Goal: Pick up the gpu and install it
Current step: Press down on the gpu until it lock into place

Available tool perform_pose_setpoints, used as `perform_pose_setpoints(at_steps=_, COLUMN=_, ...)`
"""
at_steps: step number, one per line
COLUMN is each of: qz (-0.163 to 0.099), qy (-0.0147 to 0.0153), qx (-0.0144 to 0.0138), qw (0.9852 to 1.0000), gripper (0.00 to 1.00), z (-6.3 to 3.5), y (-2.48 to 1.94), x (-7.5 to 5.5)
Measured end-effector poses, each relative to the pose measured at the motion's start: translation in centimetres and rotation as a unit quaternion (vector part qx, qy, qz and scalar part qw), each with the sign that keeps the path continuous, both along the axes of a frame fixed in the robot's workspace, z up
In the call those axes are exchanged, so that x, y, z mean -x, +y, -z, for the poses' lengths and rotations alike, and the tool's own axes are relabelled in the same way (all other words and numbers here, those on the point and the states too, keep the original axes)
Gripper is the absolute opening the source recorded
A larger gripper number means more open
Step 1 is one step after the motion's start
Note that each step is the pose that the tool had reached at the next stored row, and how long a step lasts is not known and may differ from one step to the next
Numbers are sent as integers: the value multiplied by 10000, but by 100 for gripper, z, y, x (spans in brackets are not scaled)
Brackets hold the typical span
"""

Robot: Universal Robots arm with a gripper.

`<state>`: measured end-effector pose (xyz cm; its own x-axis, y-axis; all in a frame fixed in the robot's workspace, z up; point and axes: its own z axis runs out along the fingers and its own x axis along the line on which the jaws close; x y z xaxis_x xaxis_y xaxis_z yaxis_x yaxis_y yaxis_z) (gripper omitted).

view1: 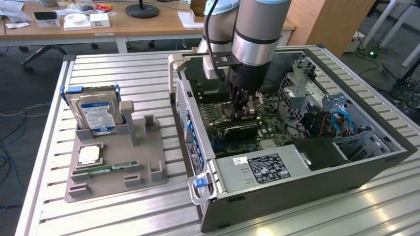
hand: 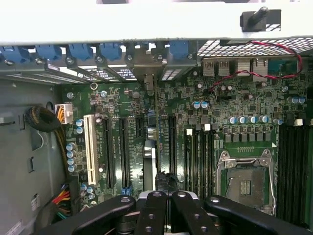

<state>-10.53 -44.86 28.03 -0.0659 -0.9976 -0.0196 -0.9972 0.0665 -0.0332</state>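
— Well, exterior view first: how much room around the arm?

— Little. The gripper (view1: 240, 109) hangs inside the open case (view1: 308, 189), which lies on its side on the ribbed metal table (view1: 131, 73). The case's sheet-metal rim runs close on the exterior view's left; a drive cage crowds it on the exterior view's right.

— And the gpu?

— The gpu (view1: 237, 129) stands on edge on the board, straight below the fingers, its black cooler face showing. The grey tray (view1: 149, 153) lies well apart on the table, beside the case, with a drive (view1: 96, 116), a square chip (view1: 88, 156) and a thin green stick (view1: 105, 169).

— Now the wrist view?

— The gripper (hand: 165, 197) shows black, rounded, matte fingers drawn tight together. The gpu (hand: 149, 162) is seen edge-on, a narrow strip running from its bracket at the case wall to just beneath the fingertips. They do not pinch it; I cannot tell whether they touch it.

— Neighbours?

— Long black slots flank the card closely on both sides; a white slot (hand: 90, 147) sits farther off. The green board (hand: 220, 107) is dense with small capacitors, and a shiny steel socket (hand: 244, 183) lies beyond the narrower slots. Blue plastic latches (hand: 49, 51) line the perforated wall.
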Motion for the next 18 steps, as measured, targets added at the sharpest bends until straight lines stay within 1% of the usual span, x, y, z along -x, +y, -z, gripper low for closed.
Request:
perform_pose_setpoints(at_steps=5, qz=0, qy=0, qx=1, qw=10000, gripper=11, z=24, y=-16, x=2)
perform_pose_setpoints(at_steps=8, qz=-1, qy=1, qx=2, qw=10000, gripper=11, z=26, y=-18, x=1)
perform_pose_setpoints(at_steps=11, qz=-1, qy=0, qx=0, qw=10000, gripper=11, z=27, y=-46, x=3)
perform_pose_setpoints(at_steps=18, qz=-1, qy=0, qx=1, qw=10000, gripper=11, z=54, y=-44, x=52)
